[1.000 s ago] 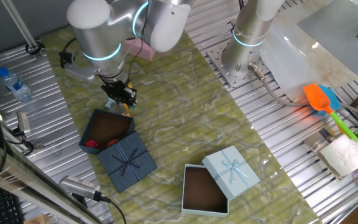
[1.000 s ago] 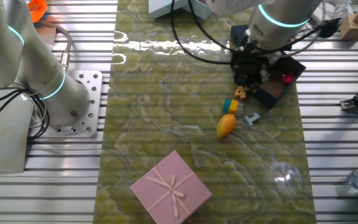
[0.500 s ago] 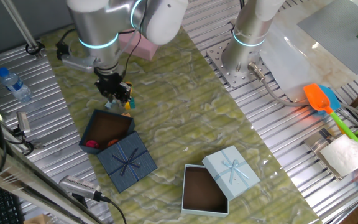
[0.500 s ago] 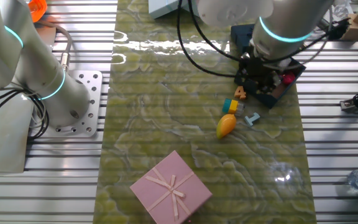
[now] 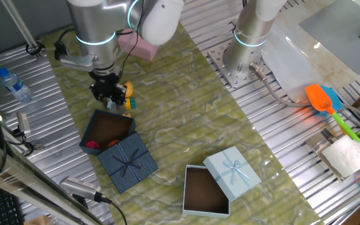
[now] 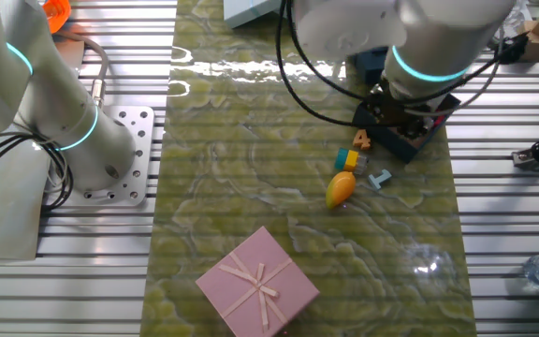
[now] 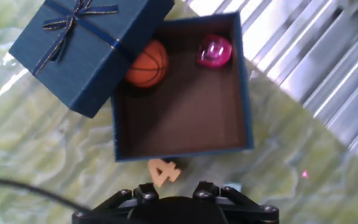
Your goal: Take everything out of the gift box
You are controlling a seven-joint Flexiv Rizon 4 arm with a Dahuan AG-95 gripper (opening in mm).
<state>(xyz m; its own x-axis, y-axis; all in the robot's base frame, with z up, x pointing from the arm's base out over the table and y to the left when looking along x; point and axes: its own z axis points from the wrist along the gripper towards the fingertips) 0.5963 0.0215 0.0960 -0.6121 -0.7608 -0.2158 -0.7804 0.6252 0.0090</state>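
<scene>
1. Box [image 5: 108, 132] in dark navy sits open on the green marbled mat [image 5: 186, 125], left of centre in one fixed view; its brown floor shows; in the hand view the box [image 7: 182, 99] fills the middle of the picture.
2. Lid [image 5: 128, 162] with a thin ribbon bow lies tilted over one corner of the box, partly covering it; in the hand view the lid [image 7: 86, 43] hides the upper left corner.
3. Orange ball [image 7: 146, 64] patterned like a basketball rests inside the box, half under the lid's edge; a pink shiny toy [image 7: 214, 51] lies in the far right corner just beside the wall; the two are near each other but apart.
4. Wooden number four [image 7: 163, 171] lies on the mat just outside the near wall of the box, touching or almost touching it; I cannot tell which.
5. Gripper [image 5: 110, 97] hangs above the mat beside the far edge of the box; the fingers show in the hand view and stand partly open, but I cannot tell whether they hold anything.
6. Other fixed view: a yellow and orange toy [image 6: 341, 188] lies on the mat, with a small yellow block [image 6: 346, 159] and a teal piece [image 6: 378, 178] near it, all outside the box [image 6: 410, 140].
7. Pink box [image 6: 257, 282] stands closed near the front of that view; a light blue box [image 5: 206, 190] with its lid [image 5: 232, 170] leaning on it sits to the right in one fixed view.
</scene>
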